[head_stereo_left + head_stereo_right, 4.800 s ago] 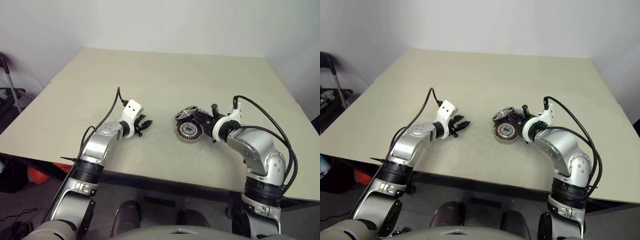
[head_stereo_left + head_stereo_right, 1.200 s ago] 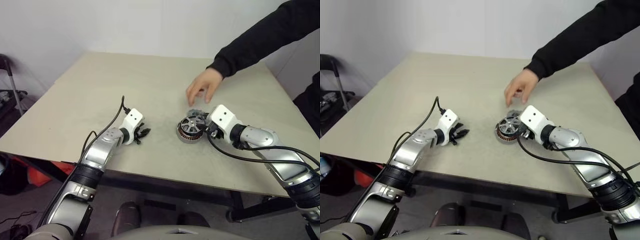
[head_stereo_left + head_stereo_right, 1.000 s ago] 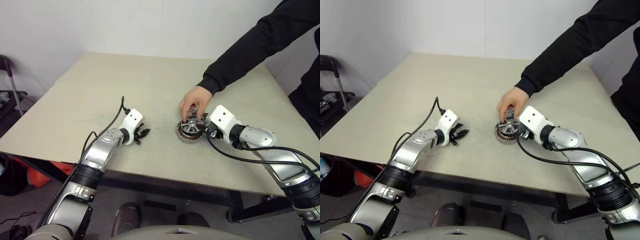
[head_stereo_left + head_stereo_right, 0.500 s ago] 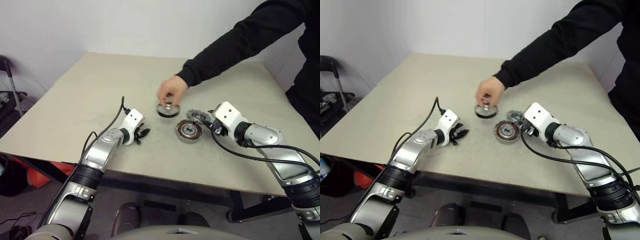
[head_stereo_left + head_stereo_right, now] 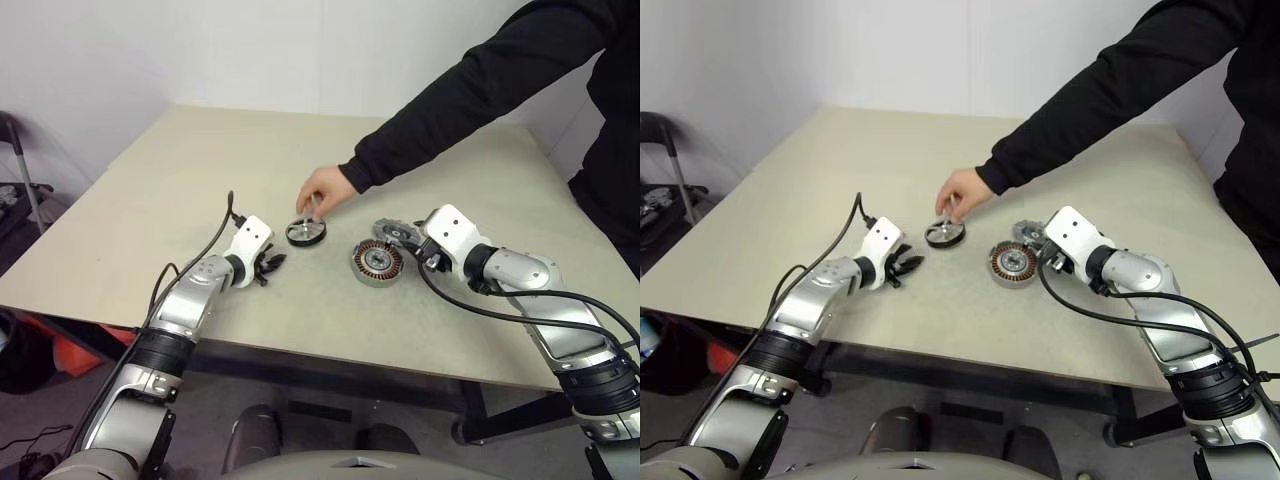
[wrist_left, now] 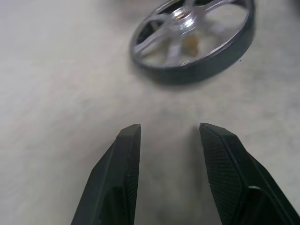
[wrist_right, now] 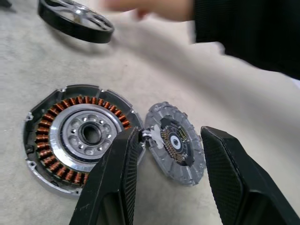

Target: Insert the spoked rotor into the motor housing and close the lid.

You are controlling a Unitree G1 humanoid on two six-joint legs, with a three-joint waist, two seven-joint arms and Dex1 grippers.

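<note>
The spoked rotor (image 5: 306,232) lies flat on the table, and a person's hand (image 5: 322,190) rests its fingers on the rotor's far edge. My left gripper (image 6: 168,129) is open and empty, a short way from the rotor (image 6: 194,40) and pointing at it. To the right sits the motor housing (image 5: 377,262), its copper windings (image 7: 70,105) showing around a silver centre. The notched grey lid (image 7: 176,143) leans tilted against the housing's right side. My right gripper (image 7: 169,132) hovers open just before the lid, with nothing in it.
The person's black sleeve (image 5: 470,90) reaches in from the far right, over the table (image 5: 200,160) behind the housing. The left gripper's black cable (image 5: 215,235) loops above the table beside that arm.
The person's hand lifted the rotor off the housing, carried it left and set it on the table near my left gripper. My left gripper shifted a little to the left.
</note>
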